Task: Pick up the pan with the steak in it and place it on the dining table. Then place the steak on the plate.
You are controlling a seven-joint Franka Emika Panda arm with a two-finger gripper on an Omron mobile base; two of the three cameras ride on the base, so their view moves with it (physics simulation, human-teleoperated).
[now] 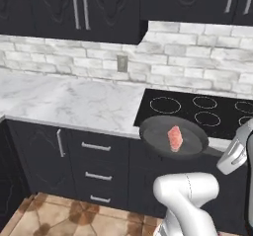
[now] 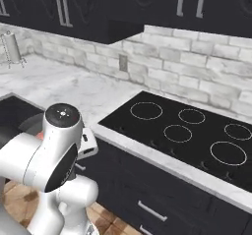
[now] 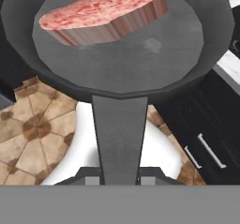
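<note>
Dark grey pan (image 1: 163, 140) held off the counter (image 1: 64, 99), level, in front of the cooktop's (image 1: 207, 112) near edge and over the drawer fronts (image 1: 99, 173), as the left base view shows it. The steak (image 1: 175, 138), pinkish-red with pale marbling, lies inside the pan, near its centre in that view. The handle runs from the pan's right side toward my wrist at the right edge of the picture.

In the hand view the pan (image 3: 122, 54) is seen from behind its handle (image 3: 119, 138), which runs straight down into my gripper (image 3: 119, 178). My jaws are closed on the handle's end; only slivers of the fingers show on either side of it. The steak (image 3: 105, 14) rests on the far part of the pan floor in this view, touching it, clear of the rim. Below the pan lie tan floor tiles (image 3: 28, 129) and, to the right, a dark cabinet with a silver pull (image 3: 208, 150).

In the right base view my arm hides most of the pan; a dark sliver of rim (image 2: 30, 126) shows at its left. The cooktop (image 2: 182, 131) stands bare, with five white rings.
</note>
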